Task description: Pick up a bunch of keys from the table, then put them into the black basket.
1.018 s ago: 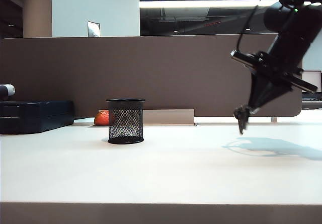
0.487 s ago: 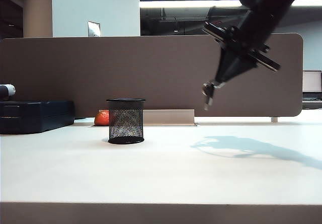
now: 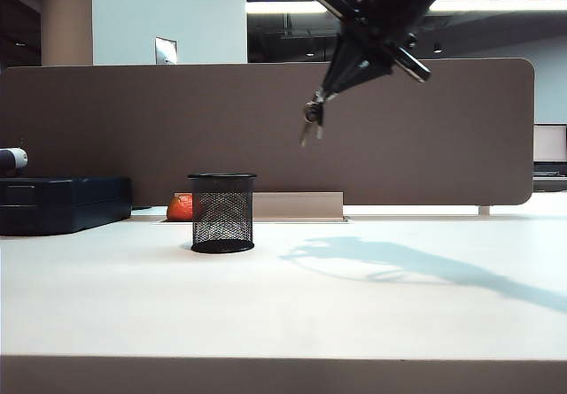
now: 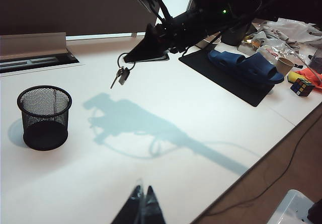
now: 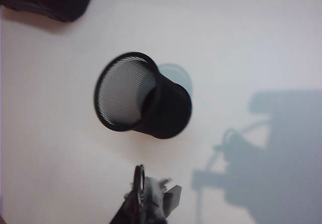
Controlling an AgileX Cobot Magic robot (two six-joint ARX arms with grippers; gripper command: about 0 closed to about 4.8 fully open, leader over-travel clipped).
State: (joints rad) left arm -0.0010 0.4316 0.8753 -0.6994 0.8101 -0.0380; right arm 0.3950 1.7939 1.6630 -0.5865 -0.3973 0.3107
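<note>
Exterior view: my right end effector [image 3: 317, 104] is hanging high above the wide off-white surface [image 3: 354, 305], its fingers pressed together on the dark loop of the small bunch of silvery metal keys [image 3: 310, 124]. The keys are dangling in the air below the fingertips, above and to the right of the small black wire-mesh cylindrical basket [image 3: 221, 212], well apart from it. The basket is standing upright on the surface, and nothing is showing through its mesh. Behind the basket, a rounded orange-red object [image 3: 180, 207] is lying just beside a long grey cable tray [image 3: 297, 205]. A low dark blue-black box [image 3: 62, 204] is sitting at the far left. My arm's shadow is falling across the surface to the right of the basket.

Left wrist view: my left end effector [image 4: 141, 204] is held high over the surface with its fingertips drawn together, holding nothing. Across the surface, the keys [image 4: 119, 75] are hanging from their loop at the tip of my right end effector [image 4: 132, 57], with the basket [image 4: 44, 116] standing off to one side. A pair of blue slippers [image 4: 244, 65] is lying on a dark mat beyond my right arm.

Right wrist view: the keys [image 5: 156, 196] are showing blurred at my right fingertips, with the basket's open mouth [image 5: 126, 93] lying nearby on the surface.
</note>
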